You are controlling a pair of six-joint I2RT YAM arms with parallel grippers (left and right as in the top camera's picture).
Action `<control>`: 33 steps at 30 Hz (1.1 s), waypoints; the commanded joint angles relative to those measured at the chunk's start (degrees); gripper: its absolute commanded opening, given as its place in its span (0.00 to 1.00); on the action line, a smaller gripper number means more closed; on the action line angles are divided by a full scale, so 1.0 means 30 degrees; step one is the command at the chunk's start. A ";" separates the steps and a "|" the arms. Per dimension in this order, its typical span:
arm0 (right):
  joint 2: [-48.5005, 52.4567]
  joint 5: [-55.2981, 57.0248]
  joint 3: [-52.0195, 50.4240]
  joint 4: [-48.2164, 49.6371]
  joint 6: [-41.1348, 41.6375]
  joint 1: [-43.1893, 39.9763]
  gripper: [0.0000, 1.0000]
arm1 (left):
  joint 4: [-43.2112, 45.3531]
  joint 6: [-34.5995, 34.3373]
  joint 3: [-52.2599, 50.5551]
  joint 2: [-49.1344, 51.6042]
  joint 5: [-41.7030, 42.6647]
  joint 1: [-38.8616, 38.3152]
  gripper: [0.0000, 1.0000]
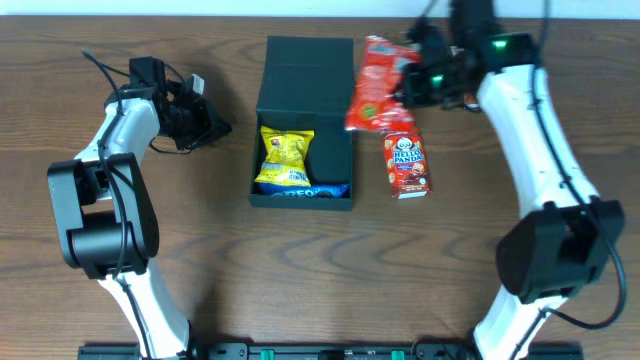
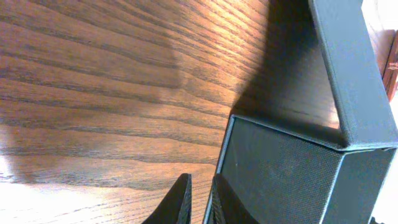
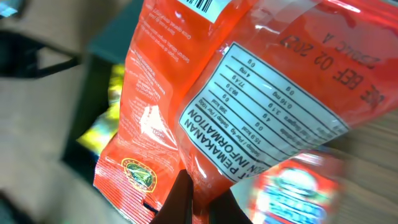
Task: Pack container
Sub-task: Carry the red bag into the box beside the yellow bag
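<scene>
The dark box container point(image 1: 303, 75) lies open at the table's middle, lid flap toward the back. A yellow snack bag point(image 1: 285, 155) and a blue Oreo packet point(image 1: 310, 191) lie inside it. My right gripper point(image 1: 412, 75) is shut on a red-orange snack bag point(image 1: 378, 88), holding it in the air over the container's right edge; the bag's nutrition label fills the right wrist view point(image 3: 261, 118), fingers point(image 3: 202, 202) pinching its bottom. My left gripper point(image 1: 215, 128) is left of the container, shut and empty; its fingers point(image 2: 199, 202) sit beside the container wall point(image 2: 280, 168).
A red Hello Panda box point(image 1: 407, 164) lies on the table just right of the container. Wood table point(image 1: 200, 250) all around.
</scene>
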 commanded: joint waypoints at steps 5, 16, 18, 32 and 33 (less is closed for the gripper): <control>0.1596 -0.1734 0.0073 -0.0488 -0.0270 0.2448 0.01 | 0.0459 -0.0204 0.0022 -0.0364 0.0117 0.0080 0.15; 0.3825 0.0342 -0.0022 -0.1443 0.0911 0.4401 0.01 | 0.0474 0.0015 0.0022 -0.0364 0.0124 0.0124 0.16; 0.3825 0.0933 -0.0022 -0.1530 0.1319 0.4401 0.01 | 0.0474 0.0015 0.0022 -0.0364 0.0124 0.0160 0.15; 0.3818 0.2433 0.0233 -0.2178 0.1625 0.4350 0.57 | 0.0495 0.0015 0.0022 -0.0364 0.0117 0.0182 0.16; 0.3818 0.2433 0.0503 -0.2266 0.1625 0.4306 0.57 | 0.0495 0.0015 0.0022 -0.0364 0.0124 0.0182 0.16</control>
